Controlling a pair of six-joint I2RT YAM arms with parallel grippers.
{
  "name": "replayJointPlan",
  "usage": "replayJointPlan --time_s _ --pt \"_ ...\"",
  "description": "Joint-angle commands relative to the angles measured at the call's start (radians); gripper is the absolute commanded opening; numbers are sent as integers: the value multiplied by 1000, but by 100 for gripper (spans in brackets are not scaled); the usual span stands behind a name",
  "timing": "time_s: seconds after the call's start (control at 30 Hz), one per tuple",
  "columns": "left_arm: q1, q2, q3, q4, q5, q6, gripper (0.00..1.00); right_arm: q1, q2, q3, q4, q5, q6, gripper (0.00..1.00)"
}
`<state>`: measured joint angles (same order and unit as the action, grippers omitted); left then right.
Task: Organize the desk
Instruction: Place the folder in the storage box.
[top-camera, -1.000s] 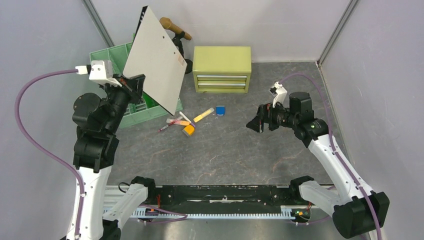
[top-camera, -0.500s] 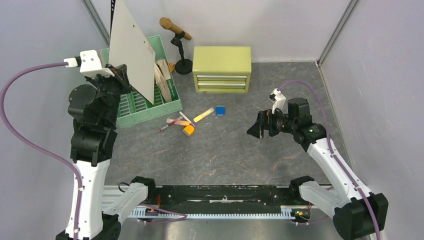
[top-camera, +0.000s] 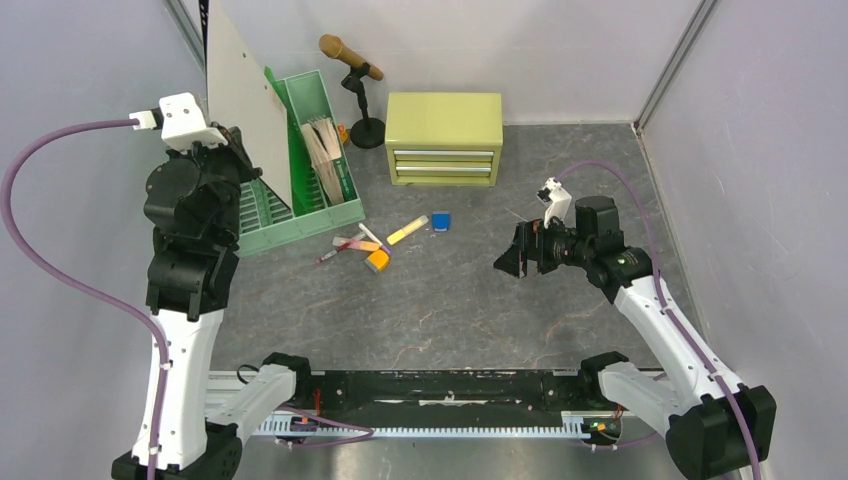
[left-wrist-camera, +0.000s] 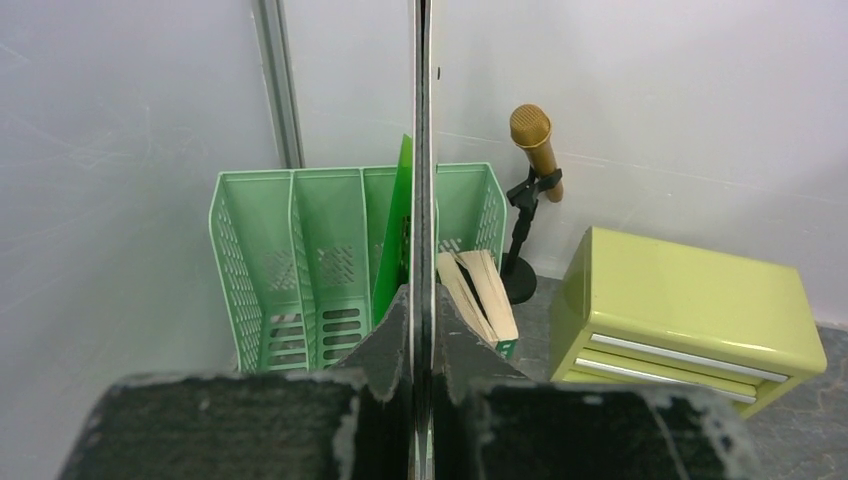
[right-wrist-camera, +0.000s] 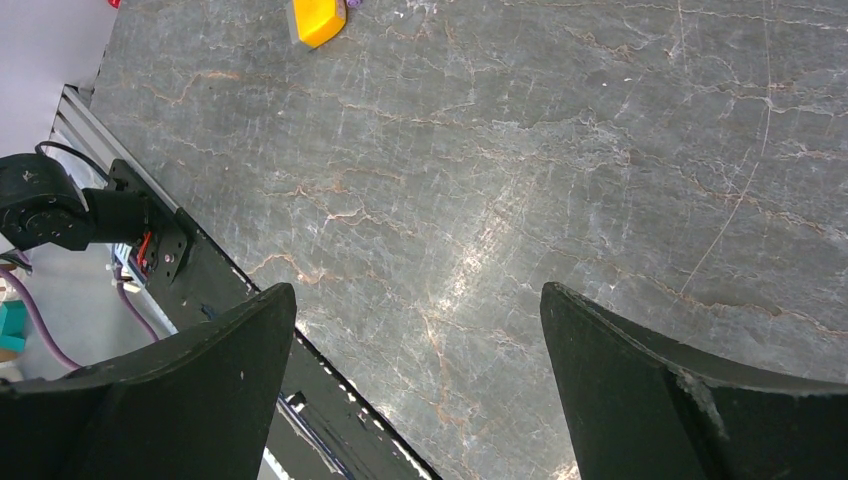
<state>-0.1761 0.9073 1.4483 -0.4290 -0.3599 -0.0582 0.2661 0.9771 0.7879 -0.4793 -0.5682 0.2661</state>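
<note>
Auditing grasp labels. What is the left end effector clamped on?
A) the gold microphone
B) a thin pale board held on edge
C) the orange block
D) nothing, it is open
B: in the left wrist view the left end effector is shut on the thin pale board, seen edge-on and standing upright over the green file rack.

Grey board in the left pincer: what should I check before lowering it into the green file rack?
1. Grip: left pincer shut on grey board: ok.
2. Pose: board upright, edge-on over the green file rack: ok.
3. Slot beneath it free: cannot tell; a green folder stands right beside the board's edge.
4. Clearance: microphone apart from the board: ok.
5. Other arm: right pincer open, empty, over bare desk, away from the rack: ok.
</note>
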Motion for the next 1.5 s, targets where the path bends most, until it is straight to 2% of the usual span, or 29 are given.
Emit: replayJointPlan --time_s 0.0,1.47 --pt "1 -4 8 169 -46 55 2 -2 3 2 28 -15 -4 98" --pt "1 208 -127 424 -96 124 2 -2 81 7 -7 18 -80 98"
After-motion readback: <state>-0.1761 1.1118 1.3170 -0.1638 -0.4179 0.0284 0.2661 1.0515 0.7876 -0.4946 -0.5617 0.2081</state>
